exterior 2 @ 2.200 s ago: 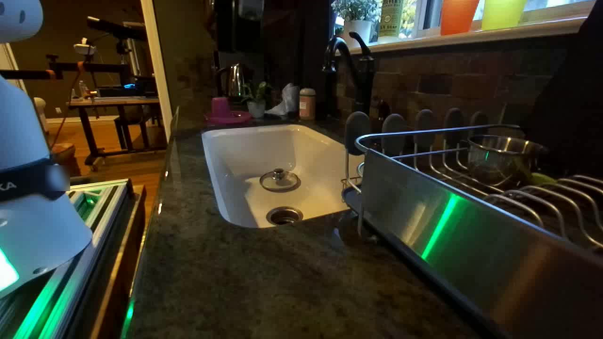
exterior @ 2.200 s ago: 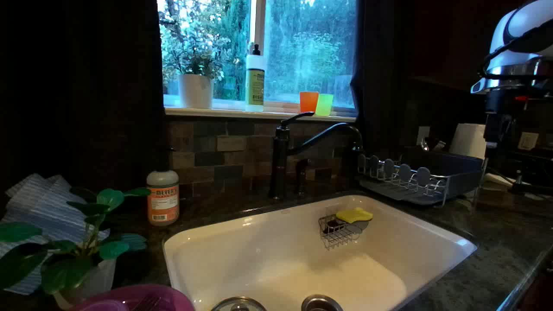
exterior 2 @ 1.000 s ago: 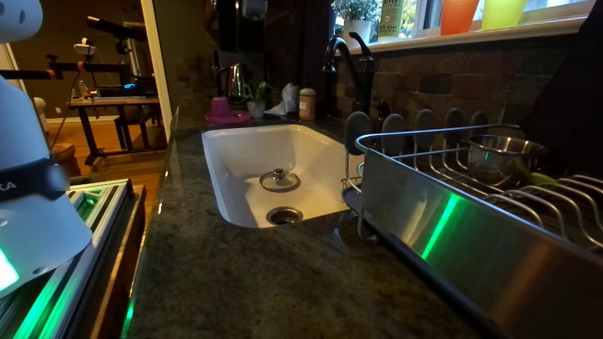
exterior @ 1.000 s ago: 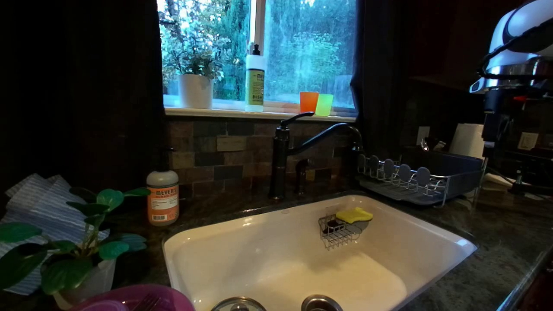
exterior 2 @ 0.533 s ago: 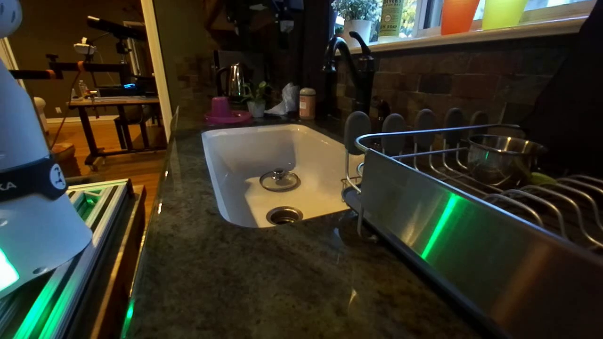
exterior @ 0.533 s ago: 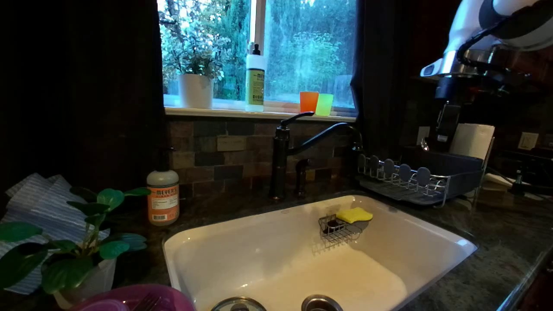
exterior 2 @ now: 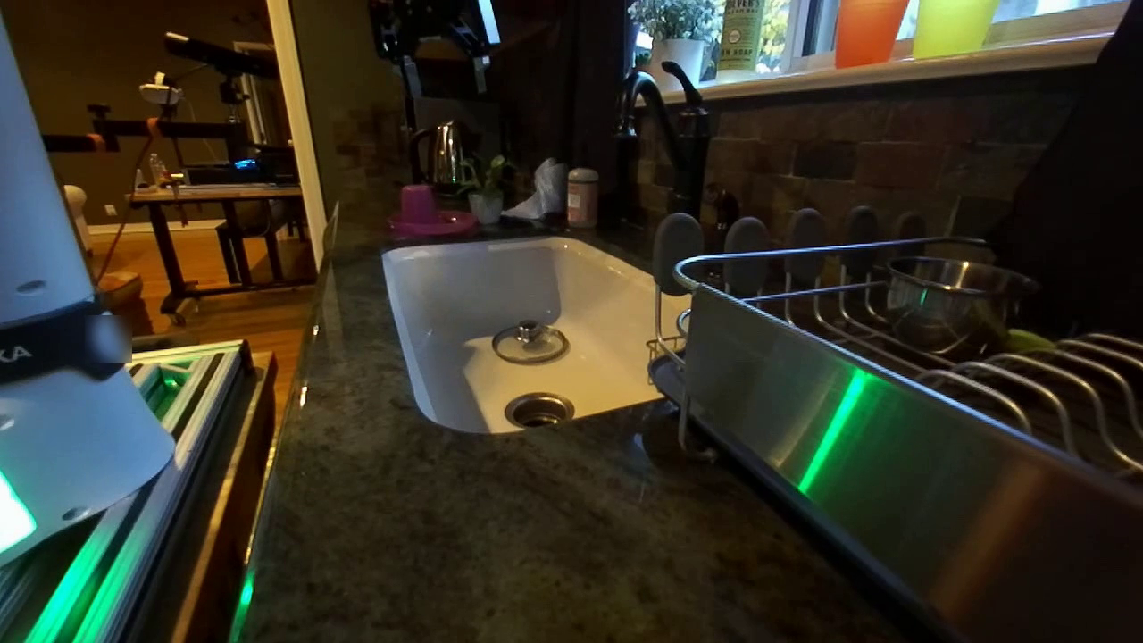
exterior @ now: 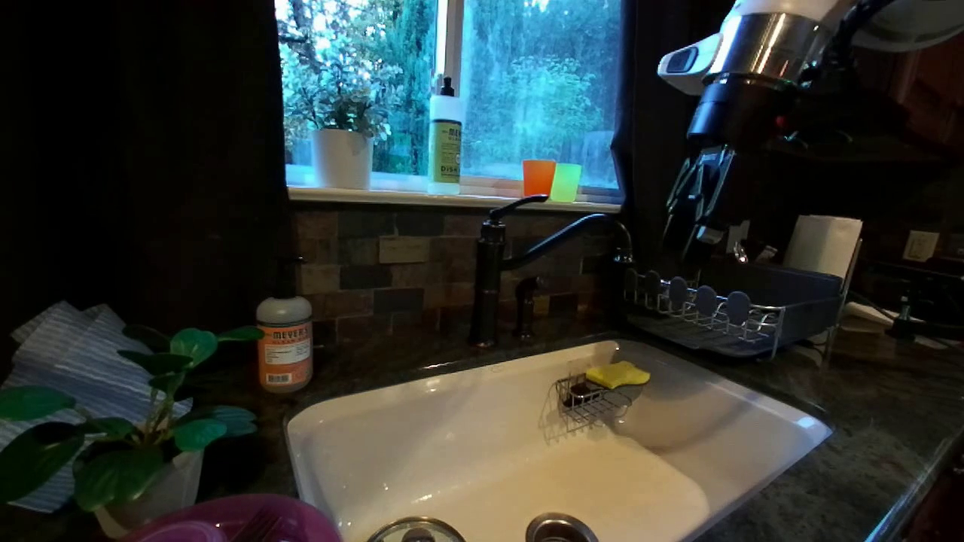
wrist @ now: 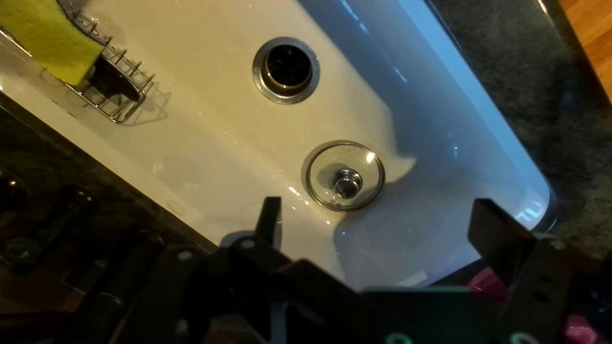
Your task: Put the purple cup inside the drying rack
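Above the sink (exterior 2: 473, 277) the pincer (wrist: 375, 215) gaped; just beside the sink the purple cup (exterior 2: 417, 204) stood narrow end up, axis vertical.

1. Cup (exterior 2: 417, 205): plain purple.
2. Dish (exterior: 309, 519): deep magenta.
3. Rack (exterior 2: 772, 384): silver and grey, one side streaked green.
4. Gripper (wrist: 377, 212): black.
5. Sink (exterior: 467, 429): white.
6. Sponge (exterior: 617, 374): yellow.
7. Cloth (exterior: 71, 350): blue-and-white stripes.
8. Tiles (exterior: 403, 250): patchwork of brown, tan and grey.
9. Counter (exterior 2: 527, 536): dark, mottled grey-brown.
10. Soap label (exterior: 285, 354): orange, white panel.
11. Orange tumbler (exterior: 538, 178), yellow-green tumbler (exterior: 566, 183).
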Tool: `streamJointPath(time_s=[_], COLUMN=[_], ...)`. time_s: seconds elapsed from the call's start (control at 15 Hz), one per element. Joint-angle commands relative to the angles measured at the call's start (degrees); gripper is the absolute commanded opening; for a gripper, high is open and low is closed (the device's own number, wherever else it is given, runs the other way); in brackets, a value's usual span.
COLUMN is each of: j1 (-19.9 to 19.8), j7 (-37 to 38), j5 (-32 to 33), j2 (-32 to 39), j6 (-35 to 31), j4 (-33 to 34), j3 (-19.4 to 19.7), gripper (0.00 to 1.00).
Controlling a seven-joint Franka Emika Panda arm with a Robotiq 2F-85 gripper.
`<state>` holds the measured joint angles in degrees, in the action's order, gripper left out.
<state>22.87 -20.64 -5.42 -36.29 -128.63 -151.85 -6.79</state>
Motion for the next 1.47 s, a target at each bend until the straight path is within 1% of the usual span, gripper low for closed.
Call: streamJointPath(time_s=[0.0, 0.07, 0.13, 0.33, 0.53, 0.73, 0.8, 0.87, 0.93, 1.0, 1.07, 1.2, 1.4], j1=[-0.1, -0.2, 2.5, 7.6, 14.0, 19.7, 20.5, 22.6, 22.8, 21.6, 22.4, 22.8, 22.6], j7=[0.0, -0.1, -4.4, -8.2, -13.2, -21.5, -25.0, -29.0, -33.6, -26.1, -29.1, -31.2, -31.8], j5=[-0.1, -0.1, -2.3, -3.8, -6.8, -12.2, -14.5, -16.9, -19.7, -14.9, -16.8, -17.7, -17.9], j2=[0.3, 0.5, 3.1, 14.0, 23.6, 34.3, 37.9, 41.6, 45.2, 37.3, 40.4, 44.3, 45.3], j6=[0.1, 0.1, -5.3, -17.9, -27.0, -34.2, -35.4, -36.9, -36.2, -35.8, -35.9, -35.9, -35.9], j4=[0.2, 0.3, 0.4, 4.4, 8.2, 14.7, 17.8, 20.9, 25.2, 17.2, 20.3, 24.1, 25.2], j3=[0.1, 0.3, 1.4, -0.9, -1.4, -1.8, -2.8, -2.2, -3.2, -2.7, -3.0, -3.1, -3.1], gripper=[1.0, 1.0, 1.0, 1.0, 1.0, 1.0, 1.0, 1.0, 1.0, 1.0, 1.0, 1.0, 1.0])
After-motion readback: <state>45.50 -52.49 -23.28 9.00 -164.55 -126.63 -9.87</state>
